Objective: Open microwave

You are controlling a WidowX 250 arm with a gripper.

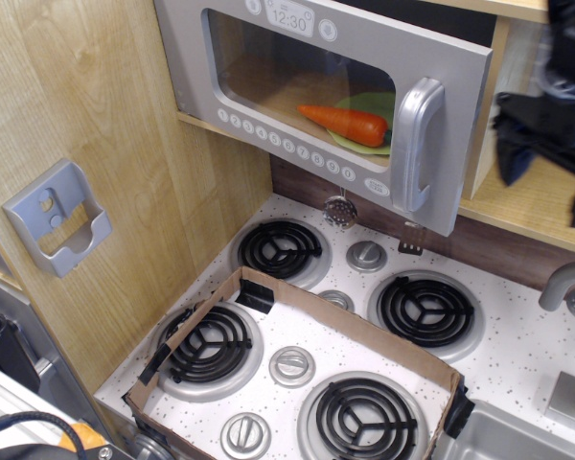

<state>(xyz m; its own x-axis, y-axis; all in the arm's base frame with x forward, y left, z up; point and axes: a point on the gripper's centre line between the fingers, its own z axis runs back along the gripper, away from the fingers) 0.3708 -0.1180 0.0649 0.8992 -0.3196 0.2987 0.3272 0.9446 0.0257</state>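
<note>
Hanging at the upper middle of the view, the large silver-grey toy microwave (326, 96) has its wide door with the clear window swung slightly out from the body, the right edge of the door standing clear of the wooden shelf behind it. Its chunky vertical silver handle (414, 144) sits at the right side of the door, a row of small round white buttons (283, 144) runs along the lower edge, and a small clock panel (289, 16) at the top reads 12:30. Through the window an orange carrot (345, 122) lies on a light green plate (369, 117).

Off to the right, the black pincer (546, 153) is a motion-blurred dark shape in front of the pale wooden shelf (532, 206), apart from the handle and touching nothing that can be made out; whether its fingers are spread or pressed together cannot be told from the blur.

Below, the white speckled stovetop (517, 345) carries four black coil burners, and a low brown cardboard frame (335, 321) lies across the front ones. A grey plastic wall holder (57, 218) is fixed to the wooden panel at left.
</note>
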